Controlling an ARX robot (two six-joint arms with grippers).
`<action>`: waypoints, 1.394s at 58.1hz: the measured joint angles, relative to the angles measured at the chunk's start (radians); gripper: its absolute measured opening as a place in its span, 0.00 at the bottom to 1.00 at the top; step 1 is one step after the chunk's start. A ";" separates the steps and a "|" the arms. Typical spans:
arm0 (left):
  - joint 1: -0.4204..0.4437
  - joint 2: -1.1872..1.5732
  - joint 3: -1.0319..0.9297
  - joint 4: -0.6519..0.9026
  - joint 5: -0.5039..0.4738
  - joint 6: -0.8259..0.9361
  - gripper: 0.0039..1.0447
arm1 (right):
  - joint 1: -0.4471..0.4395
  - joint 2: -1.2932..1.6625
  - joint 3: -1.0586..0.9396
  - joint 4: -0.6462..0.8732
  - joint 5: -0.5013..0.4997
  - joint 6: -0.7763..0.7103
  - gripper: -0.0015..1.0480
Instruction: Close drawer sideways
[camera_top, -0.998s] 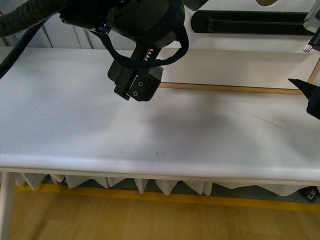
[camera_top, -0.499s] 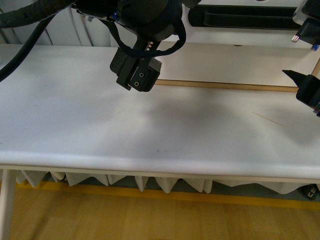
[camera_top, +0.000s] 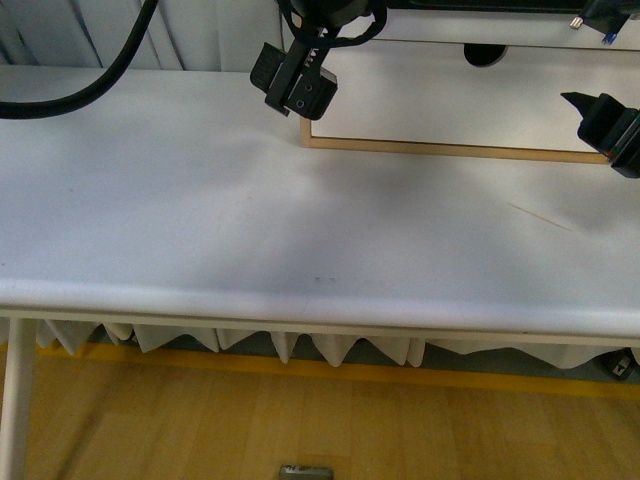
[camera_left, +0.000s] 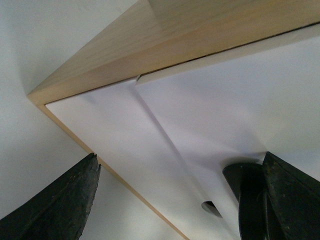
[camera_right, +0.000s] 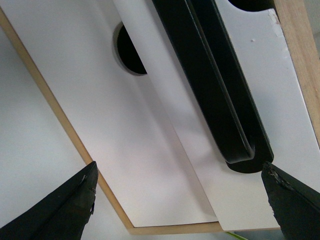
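1. The white table (camera_top: 200, 200) carries a light wooden box (camera_top: 450, 150) at its far side.
2. The drawer (camera_right: 272, 85) sits in that box, its white front standing proud of the plain drawer (camera_right: 125, 125) beside it.
3. A black bar handle (camera_right: 215, 85) runs along the drawer.
4. The left gripper (camera_left: 180, 159) hangs released at the box's corner.
5. The right gripper (camera_right: 180, 167) hangs released near the handle's end.

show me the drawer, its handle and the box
drawer (camera_right: 270, 100), right wrist view, white front beside the handle
handle (camera_right: 210, 85), right wrist view, middle of the black bar
box (camera_left: 165, 40), left wrist view, wooden side panel
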 joint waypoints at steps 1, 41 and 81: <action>0.002 0.007 0.010 -0.002 0.000 0.000 0.95 | -0.001 0.003 0.004 0.000 0.000 0.000 0.91; 0.004 0.075 0.112 -0.052 0.000 -0.002 0.94 | -0.029 0.120 0.144 -0.039 -0.003 0.000 0.91; 0.023 -0.029 -0.082 0.018 0.016 0.061 0.94 | -0.002 -0.073 0.006 -0.069 0.014 0.033 0.91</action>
